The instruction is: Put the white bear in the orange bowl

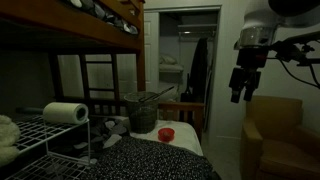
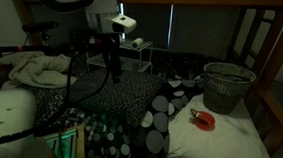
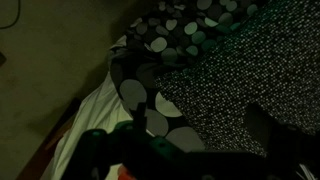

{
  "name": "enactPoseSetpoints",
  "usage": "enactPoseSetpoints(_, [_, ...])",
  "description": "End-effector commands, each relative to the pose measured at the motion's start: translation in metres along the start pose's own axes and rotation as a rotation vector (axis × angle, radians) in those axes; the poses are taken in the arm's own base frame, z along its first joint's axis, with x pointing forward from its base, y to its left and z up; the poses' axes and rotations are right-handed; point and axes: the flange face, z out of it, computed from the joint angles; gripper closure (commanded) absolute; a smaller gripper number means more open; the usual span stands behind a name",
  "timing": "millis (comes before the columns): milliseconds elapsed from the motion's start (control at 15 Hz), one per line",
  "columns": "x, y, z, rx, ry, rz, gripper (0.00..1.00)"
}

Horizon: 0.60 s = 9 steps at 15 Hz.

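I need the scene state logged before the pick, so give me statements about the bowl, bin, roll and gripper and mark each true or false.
1. The orange bowl sits beside the mesh bin. True.
2. The gripper grips the orange bowl. False: it hangs open in the air, holding nothing.
3. The paper towel roll stands in the mesh bin. False: it lies on the wire rack.
4. The gripper is well apart from the orange bowl. True.
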Motion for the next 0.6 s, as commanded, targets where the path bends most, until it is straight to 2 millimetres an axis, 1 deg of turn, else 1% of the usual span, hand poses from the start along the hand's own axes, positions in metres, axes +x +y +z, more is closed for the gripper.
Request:
enactPoseSetpoints(0, [0.000,0.000,-0.001,0.000,-0.001,0.000,0.00])
enactPoseSetpoints(333, [0.000,0.000,-0.001,0.000,-0.001,0.000,0.00])
enactPoseSetpoints(467, [0.028,-0.025,-0.002,-0.032,0.071,-0.164,0.00])
enactPoseSetpoints(533, [0.044,-0.042,-0.001,-0.028,0.106,-0.215,0.00])
